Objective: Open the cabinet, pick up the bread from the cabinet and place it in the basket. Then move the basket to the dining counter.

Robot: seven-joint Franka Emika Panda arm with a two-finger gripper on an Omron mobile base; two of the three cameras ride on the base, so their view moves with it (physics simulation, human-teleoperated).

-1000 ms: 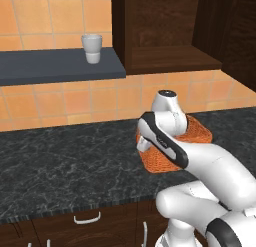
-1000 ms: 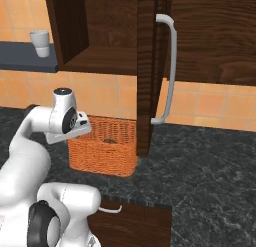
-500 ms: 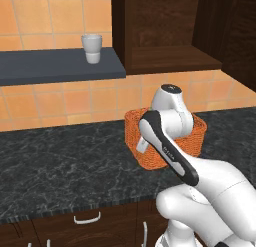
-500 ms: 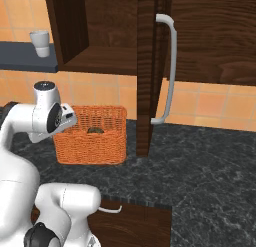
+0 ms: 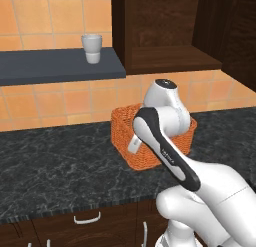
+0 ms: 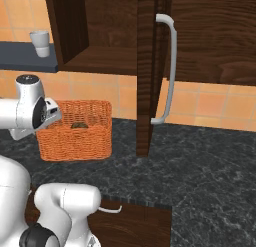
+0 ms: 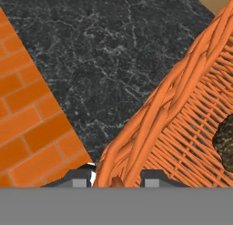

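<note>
My claw (image 7: pixel 113 177) straddles the woven rim of the basket (image 7: pixel 182 124): in the hand view one dark tip sits outside the wall and one inside, narrowed onto the wicker between them. The same view gives me the bread (image 7: pixel 225 137), a dark lump at the right edge, lying inside the basket. From the right base view I see the bread (image 6: pixel 78 125) only as a small dark shape just above the basket (image 6: pixel 75 131) rim, with the wrist pressed against the basket's left side. The left base view hides the claw behind the arm's own forearm; there the basket (image 5: pixel 150 138) peeks out on both sides of it.

The cabinet (image 6: pixel 100 36) stands open, its door (image 6: pixel 147 71) swung out edge-on just right of the basket, silver handle (image 6: pixel 167 71) in plain view. To the basket's left and front the black marbled surface (image 5: pixel 55 166) lies open.

Orange tiles back the wall. A white cup (image 5: pixel 92 48) sits on a dark shelf (image 5: pixel 55 66) left of the cabinet. Low drawers (image 5: pixel 87 221) run beneath the surface edge.
</note>
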